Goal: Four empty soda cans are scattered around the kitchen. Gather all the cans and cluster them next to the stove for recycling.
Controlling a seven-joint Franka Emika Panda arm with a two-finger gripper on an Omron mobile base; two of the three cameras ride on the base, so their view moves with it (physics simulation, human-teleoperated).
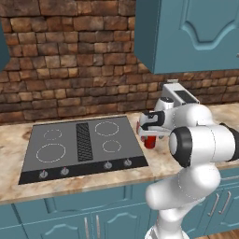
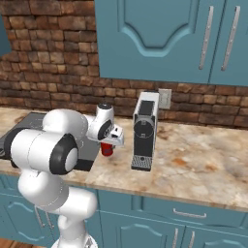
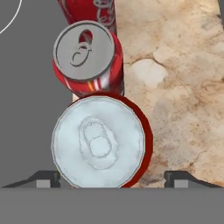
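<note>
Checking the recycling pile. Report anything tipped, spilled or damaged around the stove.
Nothing stands out. Three red cans, one between the open gripper fingers and two beyond it, stand upright at the stove edge.

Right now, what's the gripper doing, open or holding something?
Gripper: open, fingertips apart on either side of the nearest red can, which stands on the counter beside the stove.

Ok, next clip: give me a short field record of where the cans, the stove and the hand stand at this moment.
stove: black cooktop set in the marble counter
nearest can: red, upright, between the hand's fingertips
second can: red, upright, just beyond the first, at the stove's right edge
third can: red, partly in view behind the second
hand: above the nearest can, jaws spread wider than the can, not gripping
nearby: coffee machine right of the cans
</note>
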